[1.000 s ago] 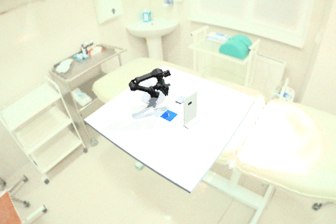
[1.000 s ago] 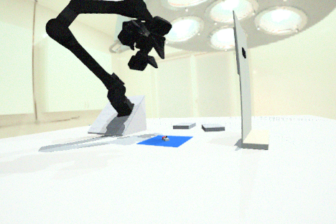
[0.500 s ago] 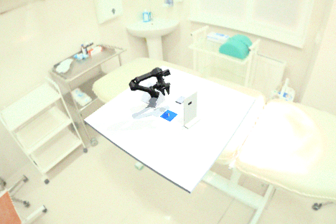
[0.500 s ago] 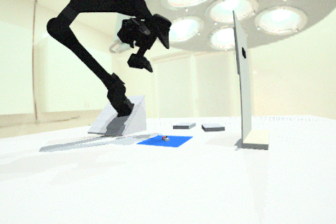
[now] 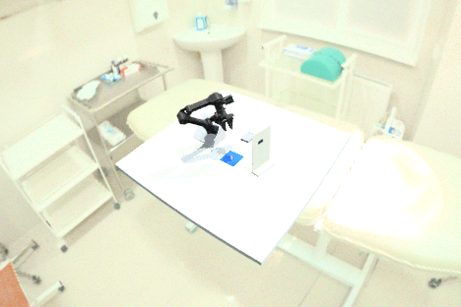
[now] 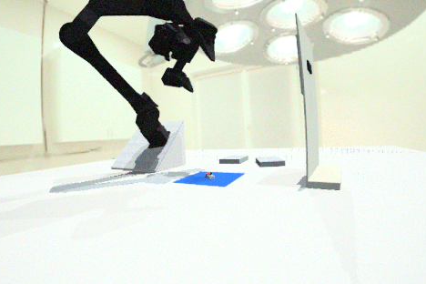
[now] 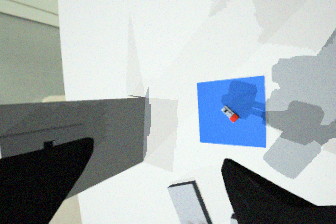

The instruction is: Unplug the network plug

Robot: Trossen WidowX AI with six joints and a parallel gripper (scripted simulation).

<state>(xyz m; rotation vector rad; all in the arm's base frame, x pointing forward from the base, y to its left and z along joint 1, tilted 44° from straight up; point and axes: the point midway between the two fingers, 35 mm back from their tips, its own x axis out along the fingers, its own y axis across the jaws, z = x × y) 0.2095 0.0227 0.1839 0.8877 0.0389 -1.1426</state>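
The network plug (image 5: 230, 157) (image 6: 209, 175) (image 7: 230, 114), small and pale with a red end, lies on the table inside the blue marked square (image 5: 237, 159) (image 6: 232, 179) (image 7: 210, 132). It lies at a slant, clear of the square's edges. The upright panel (image 5: 262, 153) (image 6: 310, 127) (image 7: 115, 130) stands beside the square, and its dark socket (image 5: 260, 142) (image 6: 309, 66) (image 7: 49, 144) holds no plug. My gripper (image 5: 228, 127) (image 6: 202, 75) (image 7: 159, 155) is open wide and empty, high above the table. It touches neither plug nor panel.
Two low grey blocks (image 6: 233, 159) (image 6: 270, 161) lie on the table behind the square; one block (image 7: 187, 200) shows at the bottom of the wrist view. A pale wedge (image 6: 175, 146) stands by the arm's base. The arm's shadow falls across part of the square.
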